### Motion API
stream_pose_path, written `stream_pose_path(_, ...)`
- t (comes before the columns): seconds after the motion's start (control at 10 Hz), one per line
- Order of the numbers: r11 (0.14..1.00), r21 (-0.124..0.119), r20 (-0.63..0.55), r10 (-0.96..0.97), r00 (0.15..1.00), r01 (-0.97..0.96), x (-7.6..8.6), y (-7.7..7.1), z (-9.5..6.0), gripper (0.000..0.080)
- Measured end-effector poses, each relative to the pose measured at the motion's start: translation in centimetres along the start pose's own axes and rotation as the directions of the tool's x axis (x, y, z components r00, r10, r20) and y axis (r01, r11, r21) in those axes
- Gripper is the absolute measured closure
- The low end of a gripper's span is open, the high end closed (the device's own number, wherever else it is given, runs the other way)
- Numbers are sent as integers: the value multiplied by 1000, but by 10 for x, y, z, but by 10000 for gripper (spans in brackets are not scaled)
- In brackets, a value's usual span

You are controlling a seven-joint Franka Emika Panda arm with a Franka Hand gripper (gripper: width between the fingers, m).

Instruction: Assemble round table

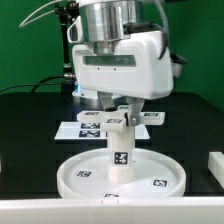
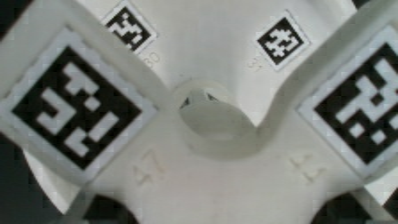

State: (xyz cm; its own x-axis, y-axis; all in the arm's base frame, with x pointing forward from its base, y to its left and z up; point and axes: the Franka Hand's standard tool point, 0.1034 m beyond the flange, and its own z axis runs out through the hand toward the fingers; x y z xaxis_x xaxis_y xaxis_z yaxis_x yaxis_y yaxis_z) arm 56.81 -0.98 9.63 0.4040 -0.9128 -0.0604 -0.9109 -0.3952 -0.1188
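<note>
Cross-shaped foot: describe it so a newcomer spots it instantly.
Start at the large white rimmed round disc lying on the black table. A short white cylinder leg stands upright at its centre. The white plastic cross-shaped foot sits atop that leg, directly under the gripper; only it has tagged arms spreading outward.

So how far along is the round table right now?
Done, it seems: the cylinder leg stands upright in the round disc. In hand: the gripper is at the cross-shaped foot on top of the leg; the jaws are in view. Left: whether the foot is seated can't be told, then release.
</note>
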Motion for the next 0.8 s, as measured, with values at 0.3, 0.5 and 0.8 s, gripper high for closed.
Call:
stream_pose_path(0.3,976,10,3,217,976,-217,-1,0,0,350)
stream_pose_path(0.5,950,10,4,311,950,-311,-1,-1,0,350)
stream_pose_path(0.8,868,27,33,496,868,-497,-1,-1,1,350)
